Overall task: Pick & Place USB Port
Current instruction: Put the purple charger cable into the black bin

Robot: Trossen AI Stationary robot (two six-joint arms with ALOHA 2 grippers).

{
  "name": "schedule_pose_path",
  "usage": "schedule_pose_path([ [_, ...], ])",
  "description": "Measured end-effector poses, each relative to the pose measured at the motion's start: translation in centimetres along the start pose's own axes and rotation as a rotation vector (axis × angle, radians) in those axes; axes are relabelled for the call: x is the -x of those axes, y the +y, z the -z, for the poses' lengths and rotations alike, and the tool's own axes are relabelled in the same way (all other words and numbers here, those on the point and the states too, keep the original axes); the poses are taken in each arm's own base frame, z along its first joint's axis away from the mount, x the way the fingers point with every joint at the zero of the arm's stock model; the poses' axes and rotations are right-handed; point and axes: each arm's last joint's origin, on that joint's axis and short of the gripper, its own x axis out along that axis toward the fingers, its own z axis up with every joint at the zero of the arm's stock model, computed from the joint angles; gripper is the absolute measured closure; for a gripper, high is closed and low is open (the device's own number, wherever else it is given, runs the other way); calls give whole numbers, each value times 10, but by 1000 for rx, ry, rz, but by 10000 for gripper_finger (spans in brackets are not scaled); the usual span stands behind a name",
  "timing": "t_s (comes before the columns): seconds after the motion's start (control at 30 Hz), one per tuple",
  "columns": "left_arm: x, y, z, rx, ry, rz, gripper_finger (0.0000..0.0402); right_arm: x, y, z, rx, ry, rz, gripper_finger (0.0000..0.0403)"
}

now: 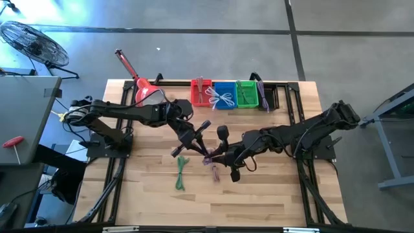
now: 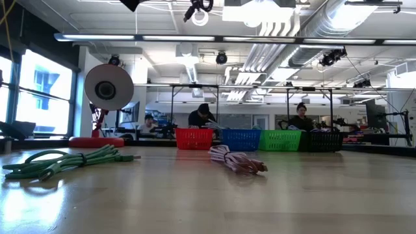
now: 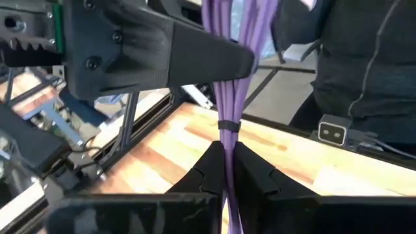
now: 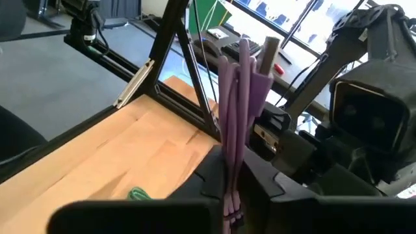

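We see both hands clamped on one purple cable bundle (image 3: 229,97) — left hand (image 3: 224,170), right hand (image 4: 232,179). Pulling apart could strain it — or drop it mid-counter.

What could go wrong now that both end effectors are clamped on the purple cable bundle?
1. The left end effector and the right end effector both pinch the same purple cable bundle; if the arms pull apart, it could strain or slip free.
2. The two wrists sit close together mid-table, so a careless move might knock them together.
3. A green cable lies well below them on the table and could get dragged if they came down to it.
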Motion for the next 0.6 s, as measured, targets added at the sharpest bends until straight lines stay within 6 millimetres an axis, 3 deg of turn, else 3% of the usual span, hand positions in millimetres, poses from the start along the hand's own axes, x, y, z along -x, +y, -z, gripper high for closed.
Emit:
schedule_pose_path([
  [0.3,2,3,1,229,65,-126,336,5,-5,2,-16,102,170,392],
  [0.43,5,6,3,290,173,-307,314,20,-8,0,-51,193,289,393],
  [0.6,13,9,12,298,409,-626,285,48,-12,-2,-65,377,589,393],
])
